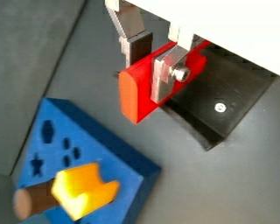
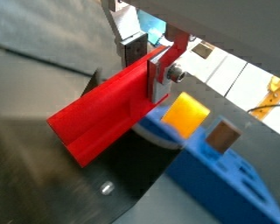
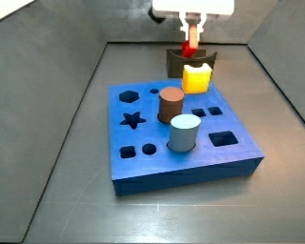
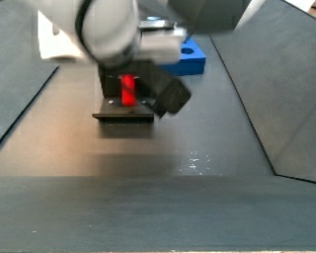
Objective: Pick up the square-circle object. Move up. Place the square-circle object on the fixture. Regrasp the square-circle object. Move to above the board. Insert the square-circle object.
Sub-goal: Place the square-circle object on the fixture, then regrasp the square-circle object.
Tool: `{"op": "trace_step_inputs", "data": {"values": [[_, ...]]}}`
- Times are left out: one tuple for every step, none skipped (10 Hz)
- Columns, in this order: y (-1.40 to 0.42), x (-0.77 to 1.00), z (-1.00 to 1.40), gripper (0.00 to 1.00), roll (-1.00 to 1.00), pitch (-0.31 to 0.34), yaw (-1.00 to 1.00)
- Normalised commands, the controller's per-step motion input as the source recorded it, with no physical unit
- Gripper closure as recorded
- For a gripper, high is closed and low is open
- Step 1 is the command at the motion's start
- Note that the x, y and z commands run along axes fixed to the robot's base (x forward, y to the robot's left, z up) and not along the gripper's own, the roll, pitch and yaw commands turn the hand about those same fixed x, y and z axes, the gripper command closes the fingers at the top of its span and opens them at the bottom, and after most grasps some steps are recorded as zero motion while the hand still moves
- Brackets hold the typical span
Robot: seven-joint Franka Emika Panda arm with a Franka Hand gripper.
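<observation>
Here the flat silver fingers (image 1: 154,63) clamp the smooth red square-circle object (image 1: 140,87) above the dark blocky fixture (image 1: 224,101).

gripper (image 1: 161,63) – silver metal fingers | red object (image 1: 140,90) – smooth matt plastic | fixture (image 1: 227,103) – dark, matt | board (image 3: 181,133) – blue, matt | floor (image 4: 174,188) – grey, faintly glossy

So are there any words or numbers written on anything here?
None can be read.
Board: only cut-out shapes, no writing.
Red block, held by the gripper over the fixture: plain.
Yellow block and pegs: plain.
</observation>
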Motion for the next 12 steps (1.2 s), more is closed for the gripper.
{"op": "trace_step_inputs", "data": {"values": [[0.12,0.16,-0.81,1.00,-0.18,-0.021,-0.21],[0.09,0.12,-0.68,1.00,-0.15,-0.045,-0.18],[0.06,0.09,-0.68,1.00,-0.12,-0.074,-0.14],[0.06,0.08,-0.68,1.00,-0.12,-0.076,-0.11],[0.06,0.08,-0.68,1.00,-0.12,-0.074,-0.09],[0.05,0.08,-0.68,1.00,-0.12,-0.072,-0.05],[0.05,0.08,-0.68,1.00,-0.12,-0.071,-0.04],[0.00,0.00,0.00,0.00,0.00,0.000,0.00],[0.00,0.00,1.00,0.00,0.09,-0.034,-0.03],[0.00,0.00,1.00,0.00,0.09,-0.033,-0.03],[0.00,-0.02,1.00,0.00,0.10,-0.022,0.00],[0.00,-0.03,1.00,0.00,0.09,-0.007,0.01]]}}
